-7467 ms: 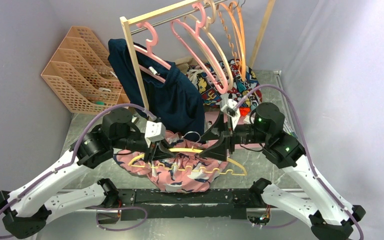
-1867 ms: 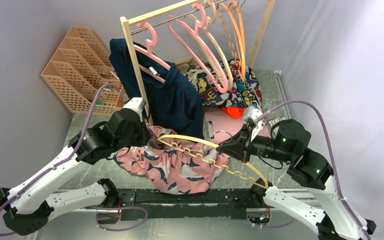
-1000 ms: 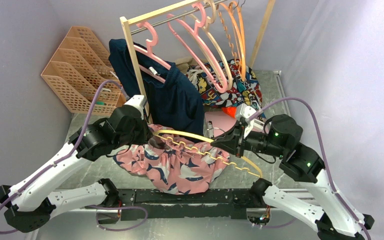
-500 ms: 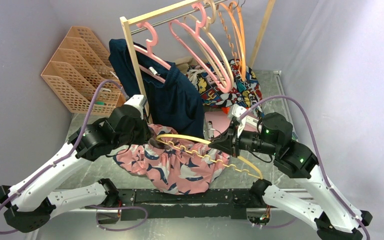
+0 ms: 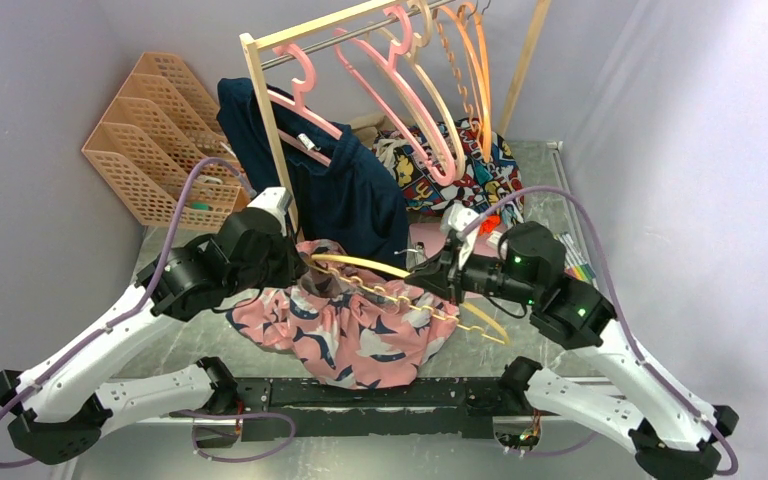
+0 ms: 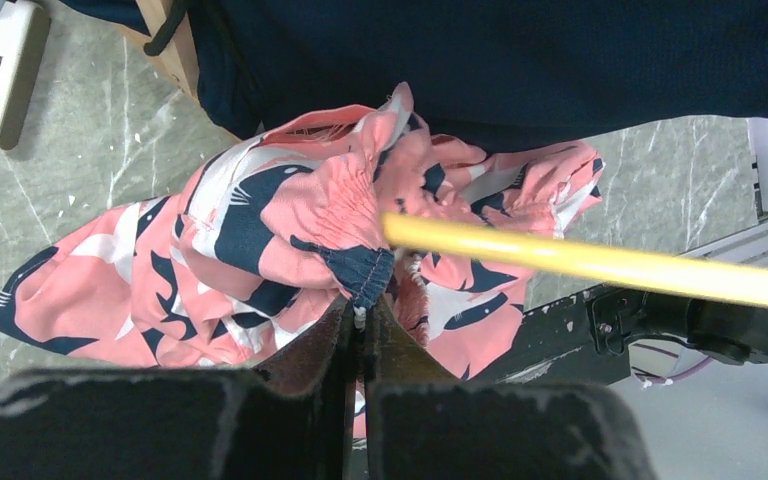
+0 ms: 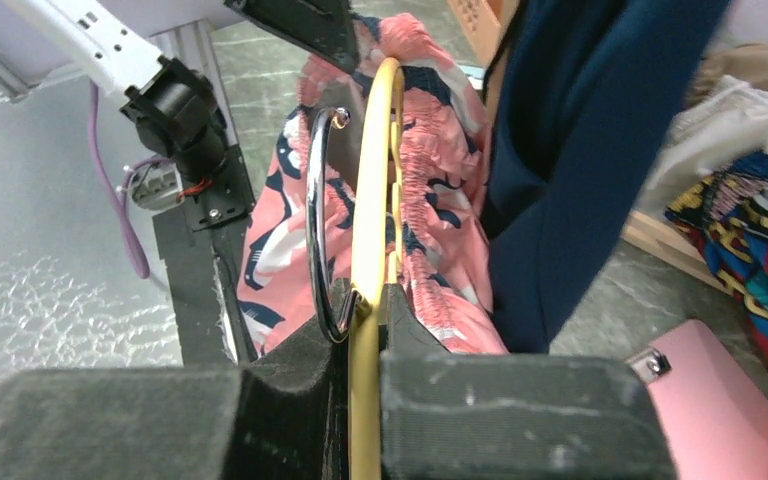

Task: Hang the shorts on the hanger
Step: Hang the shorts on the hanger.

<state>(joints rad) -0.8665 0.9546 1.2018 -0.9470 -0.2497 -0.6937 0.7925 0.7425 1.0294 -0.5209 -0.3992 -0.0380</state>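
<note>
- Shorts [image 5: 360,345] are a crumpled heap on the worktop [image 5: 540,165], low centre of the top view, just above the arm bases.
- Left tool [image 6: 360,322]: jaws pinched tight on a navy-printed bit of the elastic waistband. It holds that edge up off the heap, centre-left of the top view.
- Right tool [image 7: 365,300]: clamped on the hanger [image 5: 360,266] at its neck, where the silver hook [image 7: 315,220] meets the yellow body. The hanger is held clear of the worktop, slanting across above the shorts.
- The hanger's far arm tip sits at the gathered waistband, right beside the left tool. I can't tell whether it's inside the opening.
- Behind, upper centre: navy garment [image 5: 350,200] hanging at the wooden rack [image 5: 265,110], with cartoon-print cloth [image 5: 480,175] to its right.
</note>
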